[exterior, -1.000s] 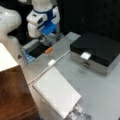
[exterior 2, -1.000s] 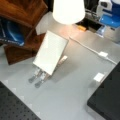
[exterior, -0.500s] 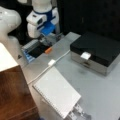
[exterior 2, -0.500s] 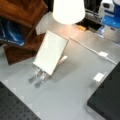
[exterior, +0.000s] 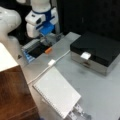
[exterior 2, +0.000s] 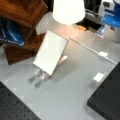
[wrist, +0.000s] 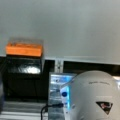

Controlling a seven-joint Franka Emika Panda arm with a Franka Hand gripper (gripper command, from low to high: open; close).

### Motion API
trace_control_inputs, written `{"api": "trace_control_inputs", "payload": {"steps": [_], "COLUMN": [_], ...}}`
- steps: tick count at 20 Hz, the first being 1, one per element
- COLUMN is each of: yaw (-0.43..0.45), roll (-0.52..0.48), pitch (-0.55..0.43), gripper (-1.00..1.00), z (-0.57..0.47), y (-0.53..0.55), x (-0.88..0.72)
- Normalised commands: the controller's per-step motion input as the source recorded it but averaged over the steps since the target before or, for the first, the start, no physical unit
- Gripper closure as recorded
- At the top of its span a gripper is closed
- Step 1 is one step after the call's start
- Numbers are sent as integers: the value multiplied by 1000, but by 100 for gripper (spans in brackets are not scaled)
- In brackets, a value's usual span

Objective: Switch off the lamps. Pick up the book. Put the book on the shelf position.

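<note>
The whitish-grey book (exterior: 58, 90) leans tilted on a small metal stand (exterior: 76, 111) and shows in both front views; nothing holds the book (exterior 2: 51, 52). Its row of dots runs along the left edge. The dark reddish-brown shelf block (exterior: 13, 96) stands at a front view's lower left, and the same block (exterior 2: 21, 11) rises beside the book. My gripper (exterior: 44, 41) hangs at the table's far edge, just above a small orange switch (exterior: 48, 50). That orange switch (wrist: 23, 49) shows at the wrist view's left. The lamp shade (exterior 2: 68, 10) glows bright white.
A black box (exterior: 96, 48) with a white label (exterior: 85, 55) sits on a front view's right. A white cable with an inline switch (exterior: 51, 62) crosses the grey table (exterior: 100, 92). My arm's white base (wrist: 92, 97) is behind the switch.
</note>
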Motion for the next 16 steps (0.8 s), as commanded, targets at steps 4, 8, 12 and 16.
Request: {"api": "trace_control_inputs", "payload": {"steps": [4,8,12,16], "yaw": [-107,-90,-62,-47], "roll": [99,93,81,66], "pitch": [-195,-201,-160,-137], "gripper": [100,100,100,100], "z": [-199,-281,-276,-260], "y": [133,124,134,148], "x": [-160,-110,-116,-101]}}
